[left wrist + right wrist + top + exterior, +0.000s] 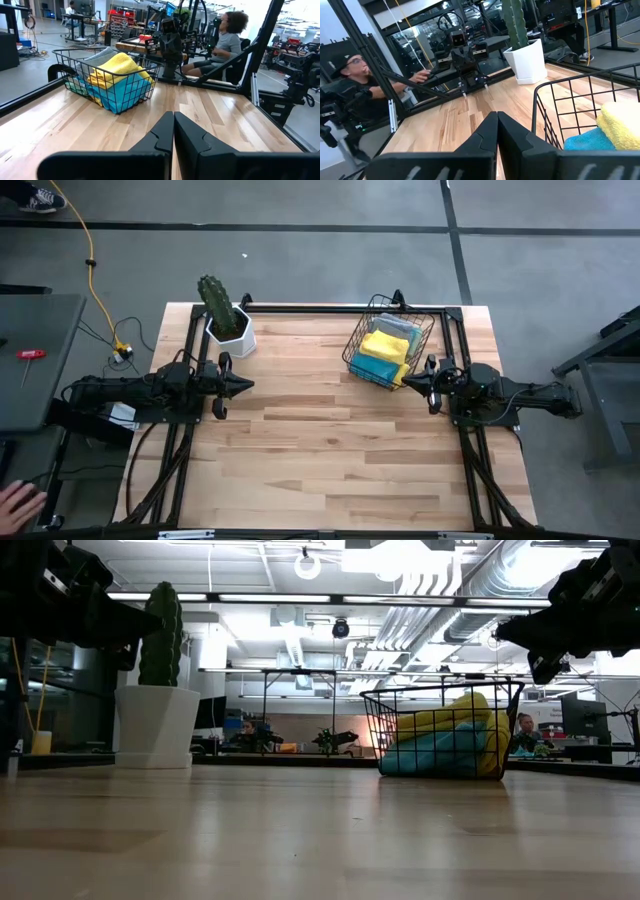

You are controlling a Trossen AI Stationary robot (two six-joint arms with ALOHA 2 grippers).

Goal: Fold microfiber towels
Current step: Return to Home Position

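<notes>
Microfiber towels [385, 348] lie folded in black wire basket [405, 308], 1 o'clock on table [330, 450]; yellow on top, teal beneath. Left gripper [243, 385] at 9 o'clock, fingers pressed together, holding nothing. Right gripper [410, 383] at 3 o'clock, just beside basket, fingers together, empty. Potted cactus [215, 302] at 11 o'clock

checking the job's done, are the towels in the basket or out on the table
In: folded yellow, teal and grey towels lie stacked inside the black wire basket.
</notes>
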